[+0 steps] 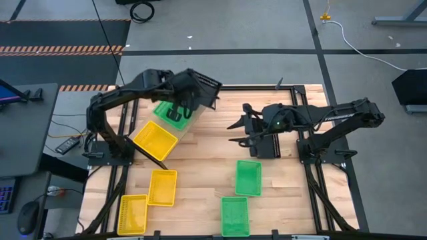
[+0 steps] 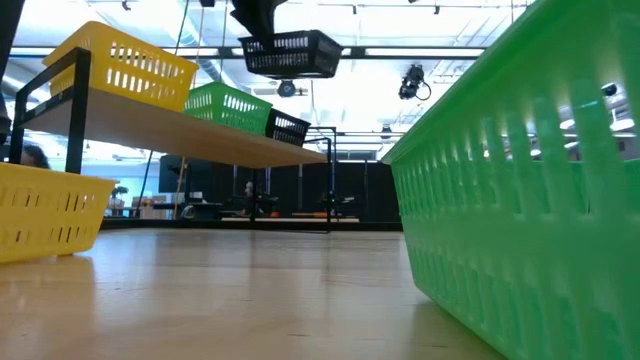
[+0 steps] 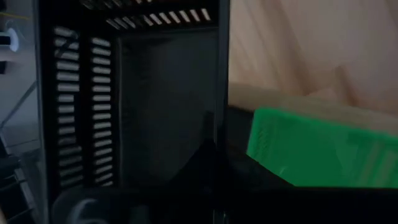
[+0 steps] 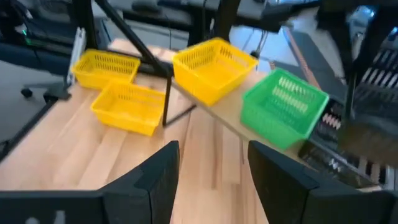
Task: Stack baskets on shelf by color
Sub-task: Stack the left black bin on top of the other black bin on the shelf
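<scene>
- Your left claw (image 1: 193, 93) pinches a black basket (image 1: 202, 89) in the air above the shelf (image 1: 189, 123), at 11 o'clock on the worktop (image 1: 200, 167).
- Your right claw (image 1: 237, 132) waits spread near centre.
- On the shelf sit one yellow basket, one green basket and one black basket.

The left claw (image 1: 190, 93) is hidden behind the black basket (image 1: 200, 88) it carries. In the low view, a green basket (image 2: 530, 190) runs off the picture's right edge, blocking the counter beyond.
</scene>
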